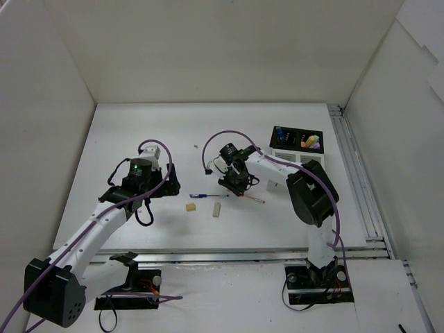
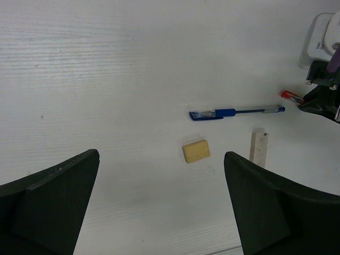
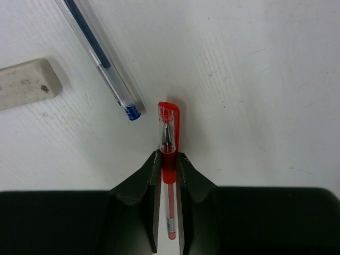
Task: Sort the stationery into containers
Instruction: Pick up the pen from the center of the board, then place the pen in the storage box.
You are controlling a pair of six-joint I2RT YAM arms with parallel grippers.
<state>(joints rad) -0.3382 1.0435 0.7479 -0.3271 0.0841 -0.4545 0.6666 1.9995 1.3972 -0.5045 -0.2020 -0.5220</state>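
My right gripper [image 3: 168, 159] is shut on a red pen [image 3: 169, 138], its cap end sticking out past the fingertips, low over the table; in the top view the gripper [image 1: 238, 187] is at the middle with the red pen [image 1: 254, 198] trailing right. A blue pen [image 1: 207, 195] lies just left of it, also in the right wrist view [image 3: 101, 58] and the left wrist view [image 2: 234, 112]. A beige eraser [image 2: 196, 151] and a long white eraser [image 2: 258, 147] lie ahead of my open, empty left gripper [image 2: 162, 207]. The white-and-black container [image 1: 297, 146] stands at the back right.
The white eraser also shows at the left edge of the right wrist view [image 3: 26, 82]. A small beige piece [image 1: 195, 146] lies on the table behind the arms. White walls enclose the table; a rail [image 1: 354, 173] runs along its right side.
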